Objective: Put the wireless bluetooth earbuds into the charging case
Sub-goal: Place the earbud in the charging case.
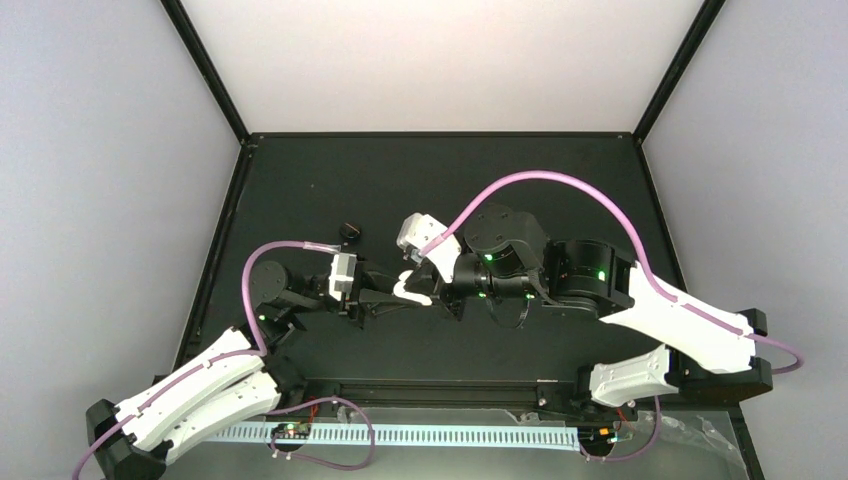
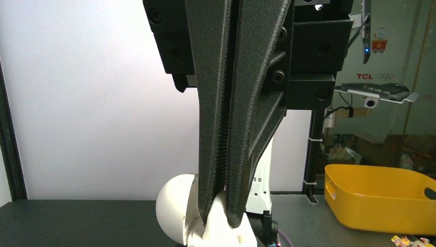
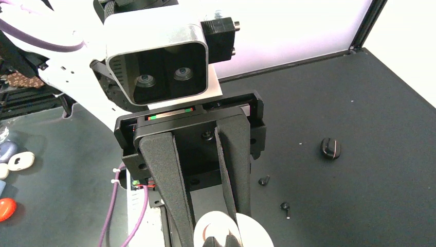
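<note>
Near the centre of the overhead view, the charging case (image 1: 412,293) is caught where the tips of the two arms meet, and it appears to be lifted off the table (image 3: 370,195). It looks hinged open. The left wrist view shows a rounded white shell at the bottom of the frame beside a second white part, and the right wrist view shows a pale ring and a disc side by side at its lower edge.

The left gripper (image 2: 220,220) pinches the case — its fingers stand almost pressed together, with only a thin white edge of the case between the pads. Holding it by that edge most likely leaves the sockets uncovered and steady for loading.

The right gripper (image 1: 438,289) points in from the right of the overhead frame with its jaws pressed fully together and its tips right at the case. I see nothing held between them, and I cannot tell whether they touch the shell. Shut tips make a narrow probe, so my guess is that they are propping or nudging the lid rather than carrying anything.

The wireless bluetooth earbuds (image 3: 264,180) lie on the table, lower right of centre in the right wrist view — two tiny dark buds near each other but apart, well clear of the case. Neither is in a socket that I can see, so the insertion looks not yet begun. A larger black puck (image 3: 330,148) rests further right and higher in that frame.
</note>
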`<state>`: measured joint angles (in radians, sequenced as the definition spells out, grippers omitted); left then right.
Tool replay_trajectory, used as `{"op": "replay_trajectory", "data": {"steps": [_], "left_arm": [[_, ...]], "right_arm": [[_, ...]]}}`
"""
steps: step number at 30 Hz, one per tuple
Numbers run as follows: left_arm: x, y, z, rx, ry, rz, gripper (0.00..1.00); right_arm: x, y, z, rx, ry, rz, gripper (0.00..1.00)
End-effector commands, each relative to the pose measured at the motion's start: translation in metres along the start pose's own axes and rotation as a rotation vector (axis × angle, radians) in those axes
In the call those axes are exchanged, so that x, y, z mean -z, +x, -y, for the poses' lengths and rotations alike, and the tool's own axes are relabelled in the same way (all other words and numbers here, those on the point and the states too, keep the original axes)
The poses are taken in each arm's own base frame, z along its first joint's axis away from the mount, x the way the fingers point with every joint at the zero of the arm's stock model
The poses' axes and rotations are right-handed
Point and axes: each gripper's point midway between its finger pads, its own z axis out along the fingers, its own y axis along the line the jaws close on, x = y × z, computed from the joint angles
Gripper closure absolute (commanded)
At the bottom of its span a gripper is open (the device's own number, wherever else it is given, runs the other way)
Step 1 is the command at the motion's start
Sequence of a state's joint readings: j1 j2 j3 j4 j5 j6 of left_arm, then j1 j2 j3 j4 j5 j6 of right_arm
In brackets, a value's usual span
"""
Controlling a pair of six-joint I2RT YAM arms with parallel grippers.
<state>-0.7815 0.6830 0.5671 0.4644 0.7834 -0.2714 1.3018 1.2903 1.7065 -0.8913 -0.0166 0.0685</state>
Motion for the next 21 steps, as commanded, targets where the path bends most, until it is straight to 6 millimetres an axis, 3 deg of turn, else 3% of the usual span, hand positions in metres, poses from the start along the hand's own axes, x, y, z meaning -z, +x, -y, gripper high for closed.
{"op": "replay_trajectory", "data": {"steps": [1, 9, 14, 21], "left_arm": [[0.000, -0.041, 0.010, -0.088, 0.016, 0.116, 0.98], [0.000, -0.051, 0.013, -0.112, 0.019, 0.128, 0.98], [-0.001, -0.046, 0.011, -0.113, 0.016, 0.112, 0.98], [-0.001, -0.019, 0.002, -0.088, -0.004, 0.049, 0.98]], "right_arm": [[-0.015, 0.026, 0.002, 0.029, 0.032, -0.107, 0.99], [-0.025, 0.040, 0.004, 0.053, 0.045, -0.182, 0.99], [-0.022, 0.034, 0.001, 0.051, 0.031, -0.173, 0.99], [0.006, 0.000, -0.007, 0.033, -0.008, -0.022, 0.77]]}}
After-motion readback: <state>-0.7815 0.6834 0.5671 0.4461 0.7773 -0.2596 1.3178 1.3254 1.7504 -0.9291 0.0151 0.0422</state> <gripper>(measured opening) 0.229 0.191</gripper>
